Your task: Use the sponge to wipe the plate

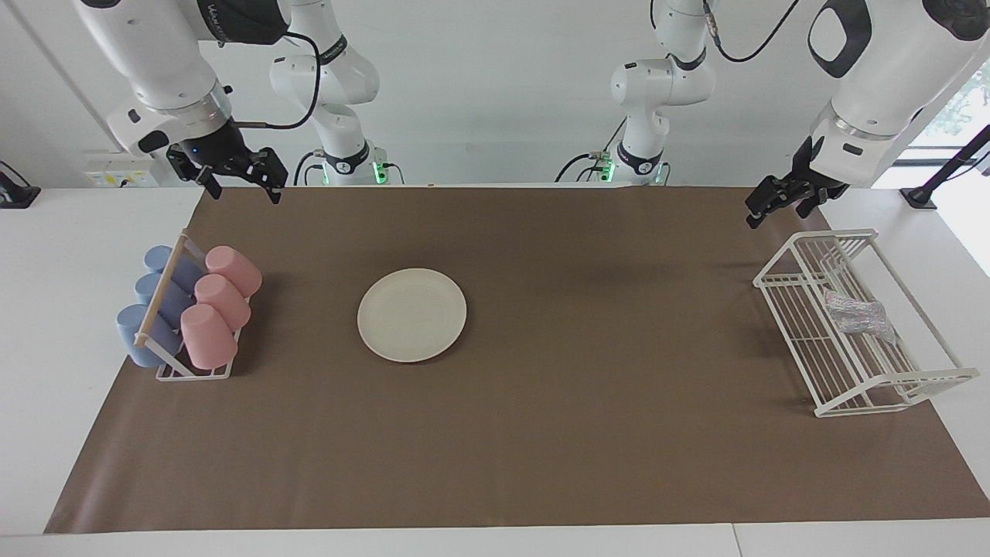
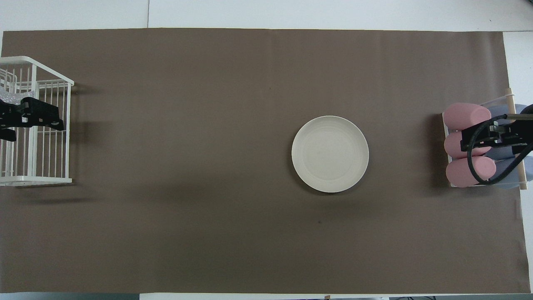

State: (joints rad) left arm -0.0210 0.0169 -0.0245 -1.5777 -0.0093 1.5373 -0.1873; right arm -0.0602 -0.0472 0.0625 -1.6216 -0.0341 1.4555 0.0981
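The cream-white plate [image 1: 411, 315] lies flat on the brown mat, bare; it also shows in the overhead view [image 2: 330, 153]. The silvery, pink-speckled sponge [image 1: 855, 316] lies inside a white wire rack [image 1: 812, 255] at the left arm's end of the table. In the overhead view the sponge [image 2: 10, 96] is partly covered by the left gripper. My left gripper [image 1: 777, 207] hangs open and empty in the air over the wire rack [image 2: 68, 133], well above the sponge. My right gripper [image 1: 241, 188] hangs open and empty over the cup holder, away from the plate.
A holder with pink cups [image 1: 220, 305] and blue cups [image 1: 158, 302] lying on their sides stands at the right arm's end of the table. The brown mat [image 1: 588, 402] covers most of the white table.
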